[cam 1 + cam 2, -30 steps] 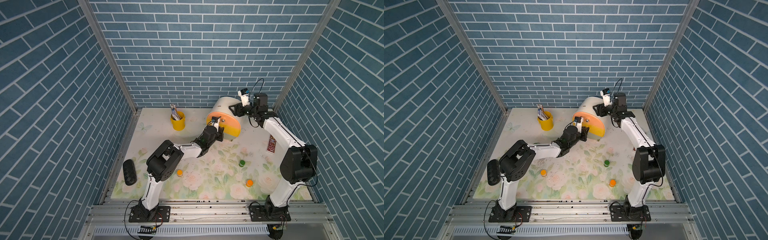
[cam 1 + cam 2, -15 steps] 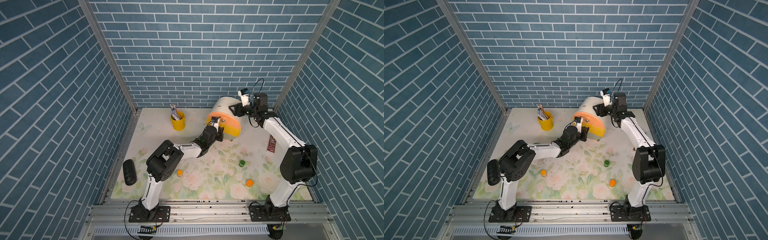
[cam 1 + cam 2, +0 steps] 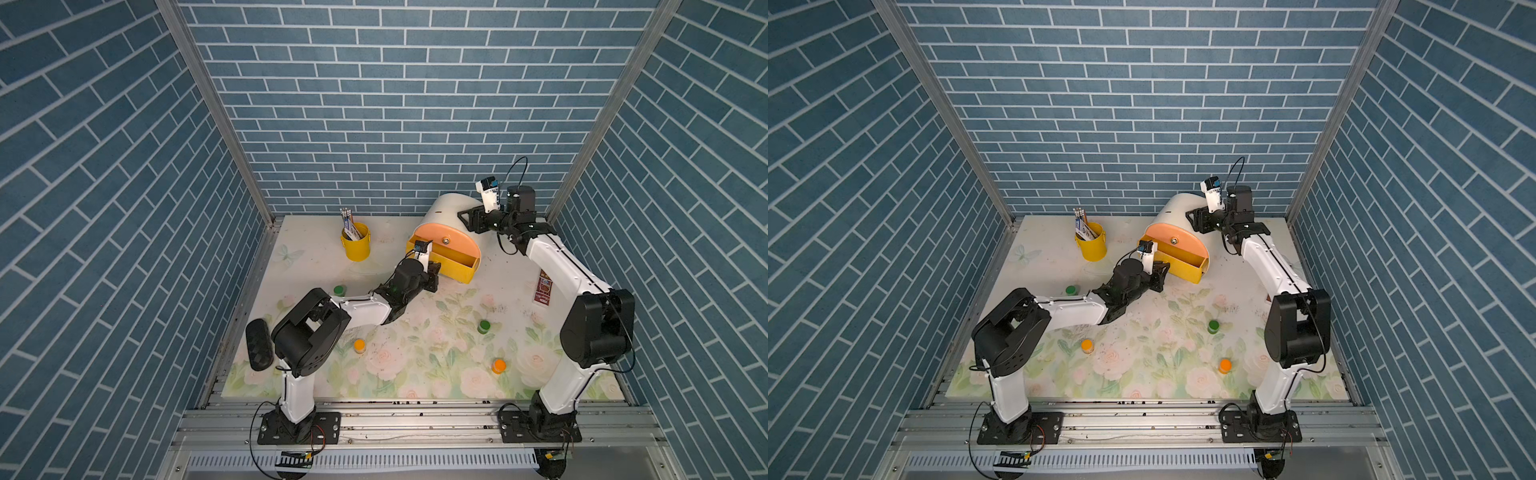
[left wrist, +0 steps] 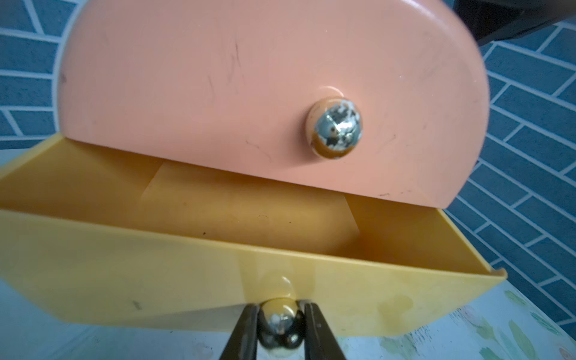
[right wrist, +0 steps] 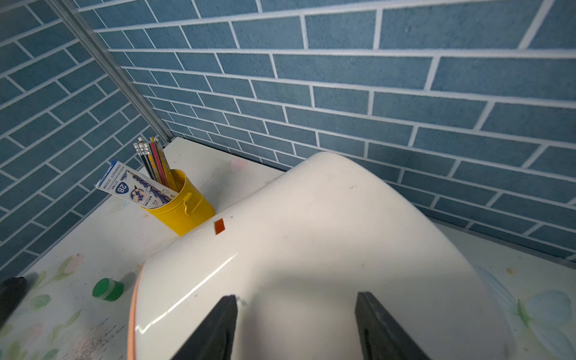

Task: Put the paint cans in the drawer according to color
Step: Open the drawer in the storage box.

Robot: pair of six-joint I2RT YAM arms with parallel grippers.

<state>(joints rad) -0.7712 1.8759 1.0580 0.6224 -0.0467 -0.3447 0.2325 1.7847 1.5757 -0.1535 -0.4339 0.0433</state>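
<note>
Blue brick walls close in a floral bench on three sides.

- Chest: back of bench, right of centre, white round top, set at an angle.
- Yellow drawer: stands open below the shut peach front.
- Left tool: pinched narrow on the drawer's knob, one finger on each side.
- Right tool: at the chest's rear top, jaws apart. Tips are on or just over the white shell; cannot tell which.
- Four cans are loose on the bench, all upright and well apart.
- Left green can: just beside the left forearm, in front of the cup.
- Right green can: mid-bench, in front of the chest.
- Left orange can: near the left elbow.
- Right orange can: toward the front right.
- Cup: yellow, holds pencils, back of bench, left of the chest.
- Red packet: flat near the right arm.
- Black oblong thing: at the bench's left edge.
</note>
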